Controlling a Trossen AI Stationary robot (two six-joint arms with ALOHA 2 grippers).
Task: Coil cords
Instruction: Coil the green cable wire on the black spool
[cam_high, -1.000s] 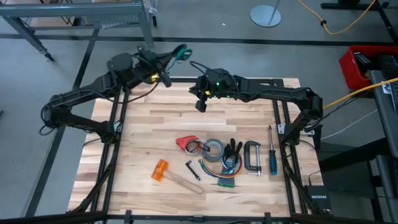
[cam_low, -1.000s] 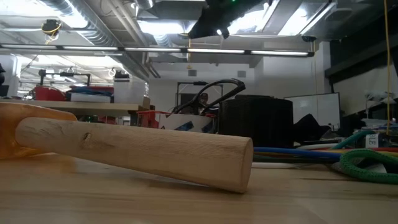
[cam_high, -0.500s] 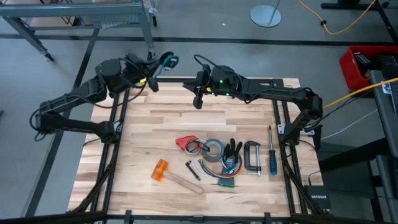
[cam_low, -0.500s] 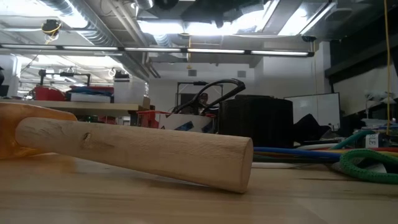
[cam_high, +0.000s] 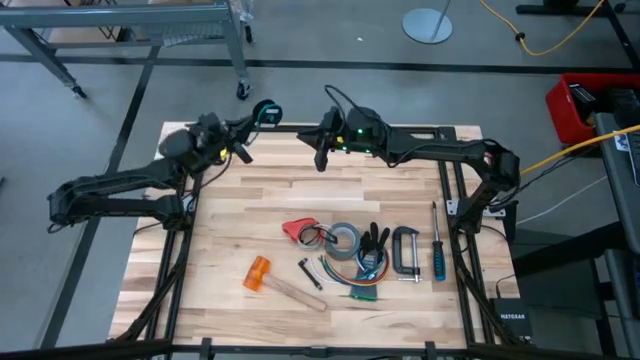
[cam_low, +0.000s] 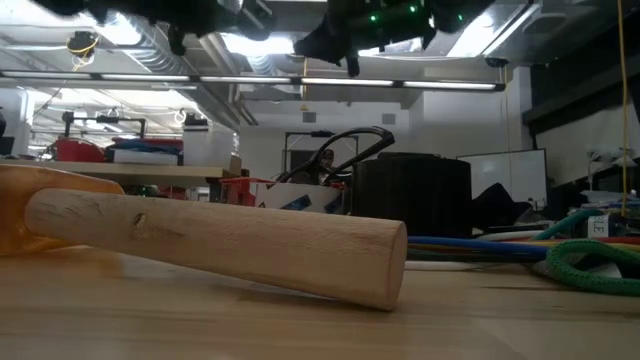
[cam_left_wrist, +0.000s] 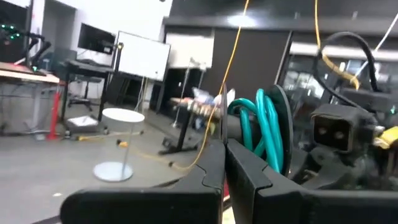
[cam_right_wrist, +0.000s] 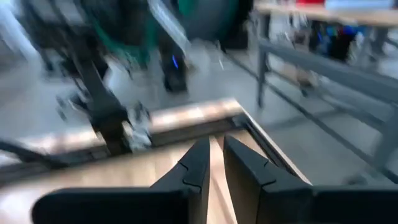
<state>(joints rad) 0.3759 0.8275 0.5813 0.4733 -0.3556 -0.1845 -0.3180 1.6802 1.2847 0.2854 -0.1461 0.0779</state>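
My left gripper (cam_high: 250, 125) (cam_left_wrist: 224, 146) is shut and held above the table's far left corner. Teal-green loops on a dark round piece (cam_high: 265, 112) (cam_left_wrist: 267, 134) sit right beside its fingertips, just past the far edge. I can make out a thin dark cord arching over my right wrist. My right gripper (cam_high: 320, 155) (cam_right_wrist: 214, 144) hovers over the far edge near the middle. A narrow gap shows between its fingers, with nothing in it. My left gripper's shut fingers (cam_left_wrist: 245, 180) stand close beside the teal-green loops (cam_left_wrist: 264, 118). I cannot tell whether they touch or hold them.
Tools lie in the near middle of the table: a hammer (cam_high: 270, 282), a red clamp (cam_high: 298, 230), a tape roll (cam_high: 345, 240), a C-clamp (cam_high: 405, 250), a screwdriver (cam_high: 437, 250) and multi-coloured wires (cam_high: 358, 288). Bare wood (cam_high: 260, 195) lies under both arms.
My left gripper has sunk and drawn back toward the table's left edge, rolling as it went. The teal-green loops have moved along with it. My right gripper has tipped up from slanting downward to about level and shifted slightly toward the far edge.
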